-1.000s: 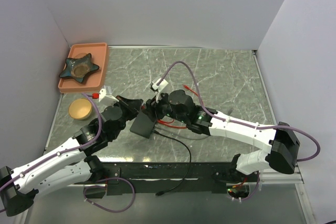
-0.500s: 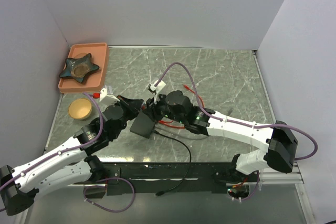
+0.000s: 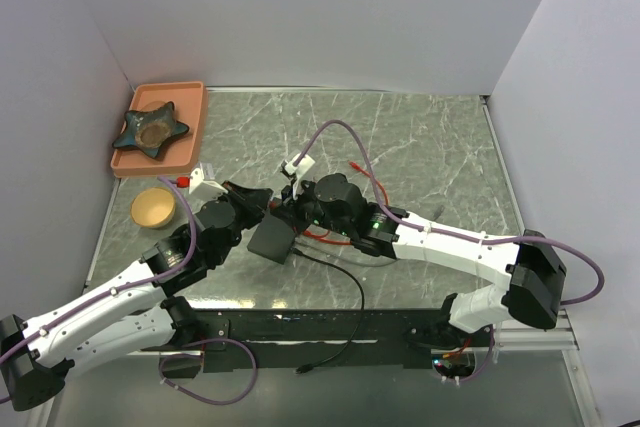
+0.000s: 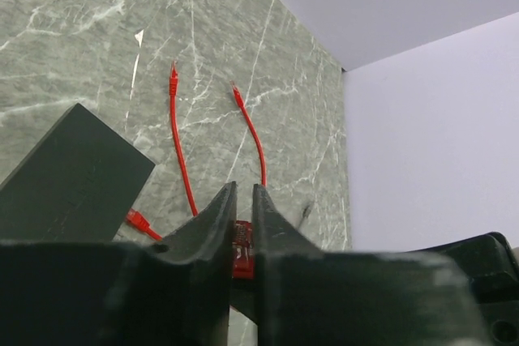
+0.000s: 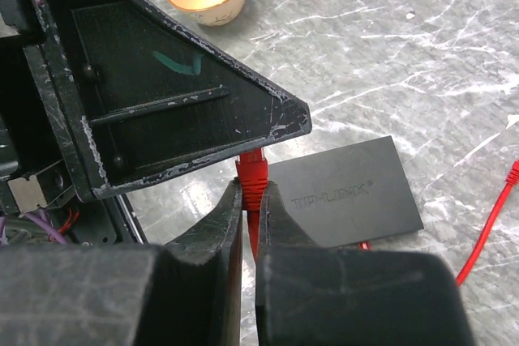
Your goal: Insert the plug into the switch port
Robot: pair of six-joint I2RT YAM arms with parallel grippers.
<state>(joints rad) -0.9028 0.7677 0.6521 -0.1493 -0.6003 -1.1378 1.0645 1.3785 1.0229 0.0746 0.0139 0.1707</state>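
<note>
The right gripper (image 5: pixel 252 192) was clamped on the red plug (image 5: pixel 250 169), well above the switch (image 5: pixel 345 192). The left gripper (image 4: pixel 243 190) was pinched on the same plug from the opposite side. Two loose red cables (image 4: pixel 180 151) lay flat beyond the switch.

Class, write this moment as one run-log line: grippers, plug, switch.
left gripper: shut on red cable plug | right gripper: shut on same plug | flat matte-black switch box: lying on table
</note>
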